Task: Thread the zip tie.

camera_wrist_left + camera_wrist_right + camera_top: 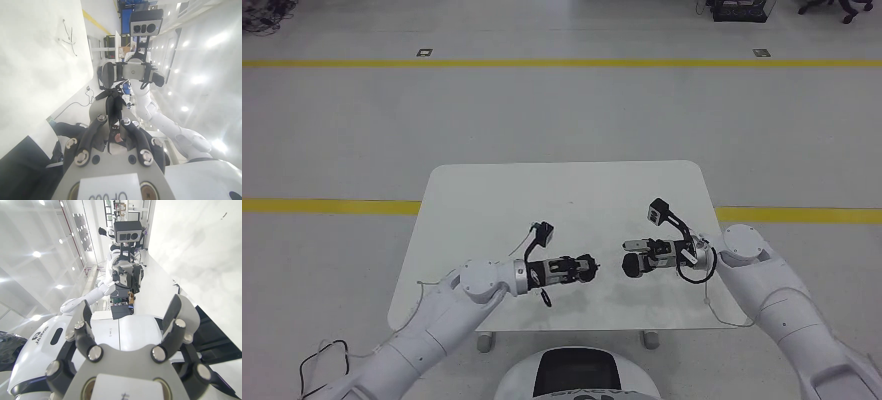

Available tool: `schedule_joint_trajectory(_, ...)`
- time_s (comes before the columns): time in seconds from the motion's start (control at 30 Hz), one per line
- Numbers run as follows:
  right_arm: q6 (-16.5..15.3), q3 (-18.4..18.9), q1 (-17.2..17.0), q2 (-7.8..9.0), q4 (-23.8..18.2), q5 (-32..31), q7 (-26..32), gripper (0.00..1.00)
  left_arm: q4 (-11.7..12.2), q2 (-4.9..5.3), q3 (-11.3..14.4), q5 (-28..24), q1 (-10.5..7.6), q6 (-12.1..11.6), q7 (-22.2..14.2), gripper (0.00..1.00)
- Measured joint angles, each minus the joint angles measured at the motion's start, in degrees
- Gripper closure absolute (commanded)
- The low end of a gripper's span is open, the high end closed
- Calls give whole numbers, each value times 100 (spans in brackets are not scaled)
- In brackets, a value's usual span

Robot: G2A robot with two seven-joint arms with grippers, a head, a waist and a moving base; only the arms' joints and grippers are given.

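The left gripper (113, 110) is holding the black zip tie (111, 94) between its narrow jaws, above the near middle of the white table (562, 190). The tie is sticking out past the fingertips. Its long axis is running from left to right, pointing at the right gripper (130, 306). That gripper is standing just to the right and facing the left one, with its jaws spread wide and nothing between them. The free end of the tie (it is looking bunched, almost like a knot) is just past the left gripper's fingertips, with a clear gap before the right gripper. So I am judging that the right arm is the nearer one to take it, once both grippers are lining up on this axis. Some thin dark strands (69, 37) are lying flat on the table, apart from both grippers. Whether a clear wrap is holding them, I cannot tell.
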Motion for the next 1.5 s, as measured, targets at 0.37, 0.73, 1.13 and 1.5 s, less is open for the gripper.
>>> schedule_joint_trajectory(0.37,0,0,0,0,0,0,0,0,-231,302,-719,75,410,-357,-436,100)
schedule_joint_trajectory(0.73,147,235,251,144,-283,-1197,-299,0,-263,318,-741,95,434,-360,-476,100)
schedule_joint_trajectory(1.13,-20,212,928,309,-763,-3674,-109,0,-264,318,-741,95,434,-360,-476,100)
schedule_joint_trajectory(1.5,-238,224,911,337,-821,-3874,-279,0,-264,318,-741,95,434,-360,-476,100)
